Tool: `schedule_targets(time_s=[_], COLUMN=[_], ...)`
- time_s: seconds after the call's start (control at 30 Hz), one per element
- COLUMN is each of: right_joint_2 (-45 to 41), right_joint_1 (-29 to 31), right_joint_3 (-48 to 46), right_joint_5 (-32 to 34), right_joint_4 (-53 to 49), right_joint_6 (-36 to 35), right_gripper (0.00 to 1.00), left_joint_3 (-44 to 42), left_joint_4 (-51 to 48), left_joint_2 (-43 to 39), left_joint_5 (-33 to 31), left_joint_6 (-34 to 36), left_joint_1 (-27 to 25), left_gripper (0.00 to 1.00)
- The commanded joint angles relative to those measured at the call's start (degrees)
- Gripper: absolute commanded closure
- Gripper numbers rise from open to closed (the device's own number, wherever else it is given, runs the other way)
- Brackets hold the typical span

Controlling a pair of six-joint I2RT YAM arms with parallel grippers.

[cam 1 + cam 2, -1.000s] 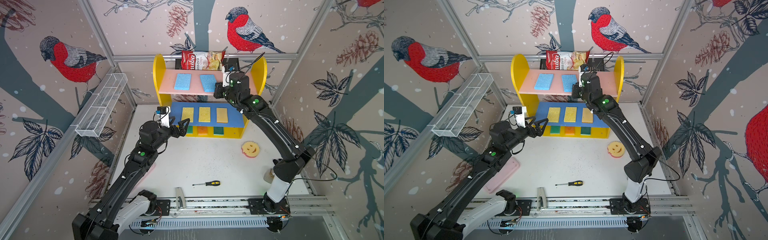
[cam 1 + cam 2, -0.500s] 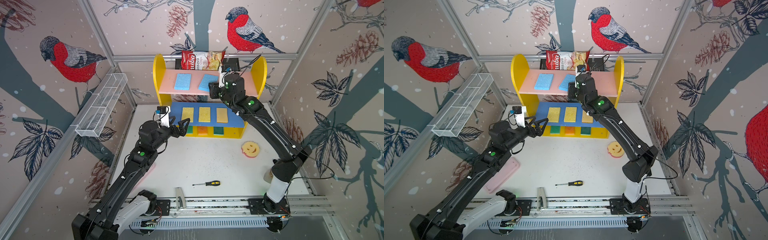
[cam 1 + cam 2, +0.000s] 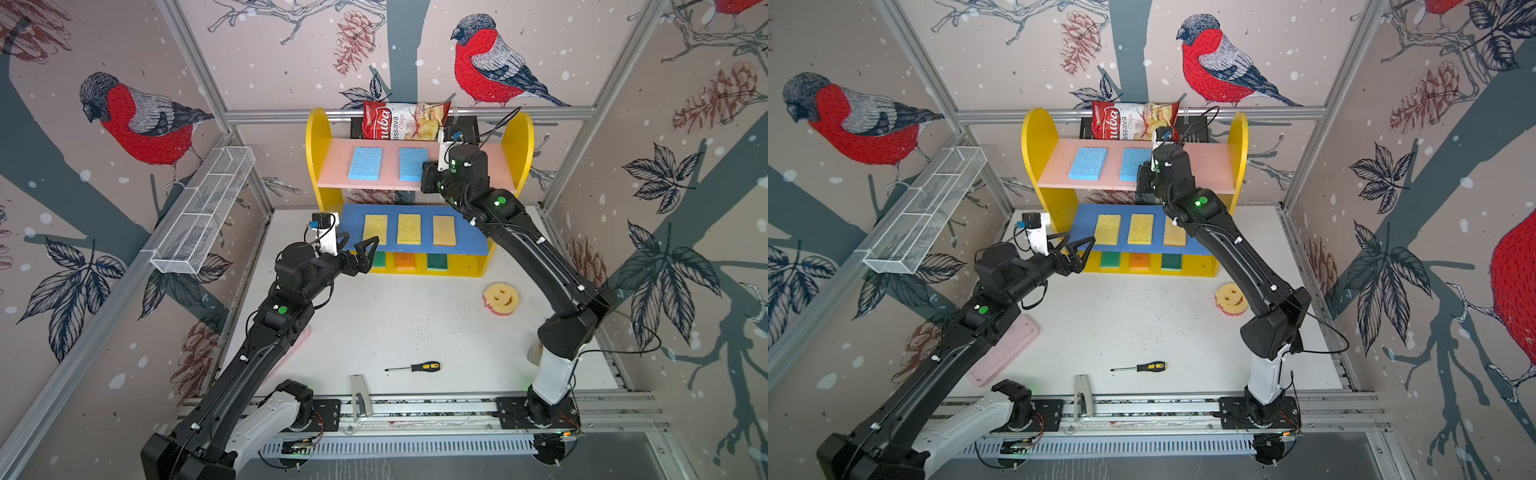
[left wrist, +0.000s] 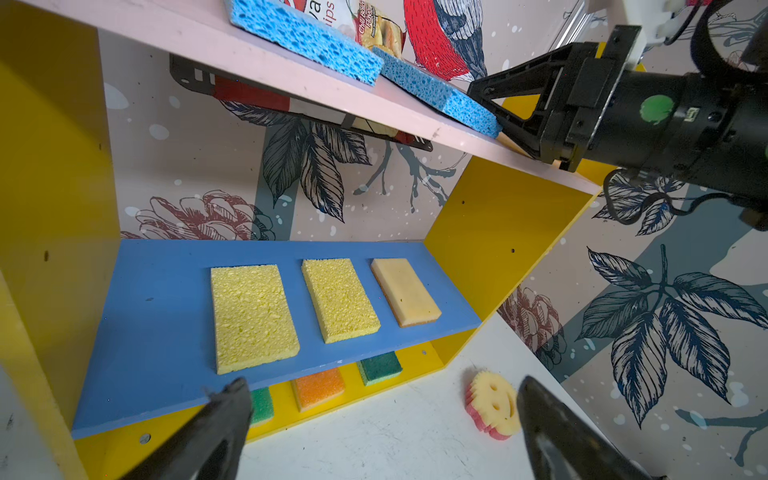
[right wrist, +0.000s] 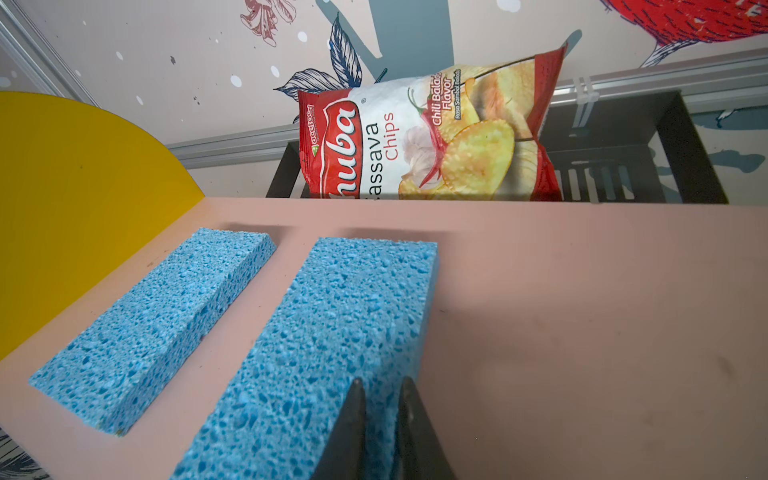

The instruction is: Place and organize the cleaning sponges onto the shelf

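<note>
Pink board [image 3: 332, 168]: right hand [image 5: 380, 380] nearly clenched, straightened blue sponge [image 5: 332, 332]; left hand [image 3: 360, 237] released.

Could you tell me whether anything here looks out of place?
Yes: the round smiley sponge lies on the white table, in front of the shelf's right end, while the rectangular sponges sit in rows on its boards. A screwdriver also lies near the front.

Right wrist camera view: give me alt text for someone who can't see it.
The right gripper, fingers nearly together, sits at the near corner of a blue sponge lying flat on the shelf's pink board; whether it pinches the sponge is unclear. A second blue sponge lies beside it, apart, and a bag of cassava chips stands in a black basket behind.
</note>
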Motion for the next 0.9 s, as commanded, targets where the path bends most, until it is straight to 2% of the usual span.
schedule_targets(time_s=[0.0, 0.17, 0.4, 0.77, 0.87], right_joint_2=[-0.03, -0.40, -1.67, -4.51, -5.10], right_joint_1=[-0.52, -0.88, -0.93, -2.02, -2.13], right_joint_3=[0.51, 0.77, -1.13, -4.05, -4.20], right_joint_5=[-1.13, -1.16, -2.98, -2.05, -2.12], right_joint_4=[-0.79, -1.06, -0.53, 1.13, 1.10], right_joint_6=[-0.56, -1.26, -0.34, -0.35, -0.33], right_gripper=[0.84, 0.83, 0.68, 0.64, 0.59], left_joint_3=[0.10, 0.12, 0.23, 0.60, 0.35], left_joint_4=[0.24, 0.57, 0.72, 0.86, 0.75], left_joint_2=[-0.22, 0.27, 1.26, 1.32, 1.24], left_joint_5=[-0.51, -0.38, -0.22, -0.25, -0.33], left_joint_6=[0.45, 0.20, 0.01, -0.25, -0.49], left_joint_1=[0.18, 0.18, 0.18, 0.19, 0.23], left_gripper=[0.02, 0.02, 0.02, 0.02, 0.02])
